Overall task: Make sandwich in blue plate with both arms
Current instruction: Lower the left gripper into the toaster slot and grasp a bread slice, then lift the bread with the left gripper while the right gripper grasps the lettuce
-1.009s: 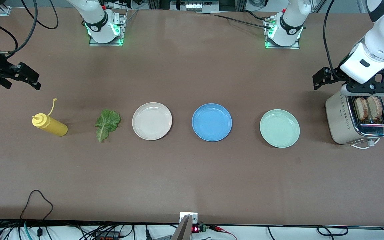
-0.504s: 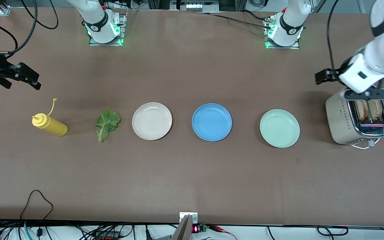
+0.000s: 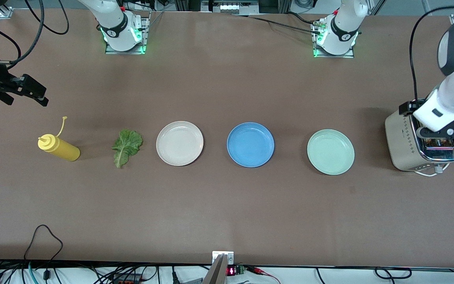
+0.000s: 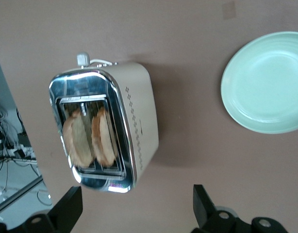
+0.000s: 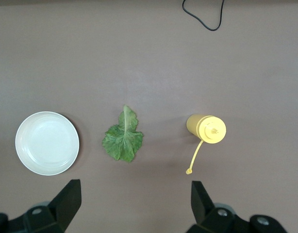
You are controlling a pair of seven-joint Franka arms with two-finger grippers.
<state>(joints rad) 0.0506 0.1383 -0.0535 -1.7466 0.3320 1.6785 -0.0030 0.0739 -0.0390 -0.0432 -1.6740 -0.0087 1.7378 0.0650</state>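
The blue plate (image 3: 250,144) sits bare in the middle of the table. Two toasted bread slices (image 4: 91,138) stand in the slots of a beige toaster (image 3: 402,142) at the left arm's end; the toaster also shows in the left wrist view (image 4: 139,121). My left gripper (image 3: 445,135) hangs over the toaster, open and empty (image 4: 137,206), and hides the bread in the front view. A green lettuce leaf (image 3: 127,147) lies flat toward the right arm's end, also in the right wrist view (image 5: 123,141). My right gripper (image 3: 28,91) waits open and empty (image 5: 134,201) above the table there.
A beige-white plate (image 3: 179,143) lies between the lettuce and the blue plate. A mint-green plate (image 3: 330,152) lies between the blue plate and the toaster. A yellow squeeze bottle (image 3: 59,148) stands beside the lettuce. A black cable (image 3: 43,236) loops near the front edge.
My left gripper has come down and forward over the toaster and now covers the bread in the front view. The right arm has not moved.
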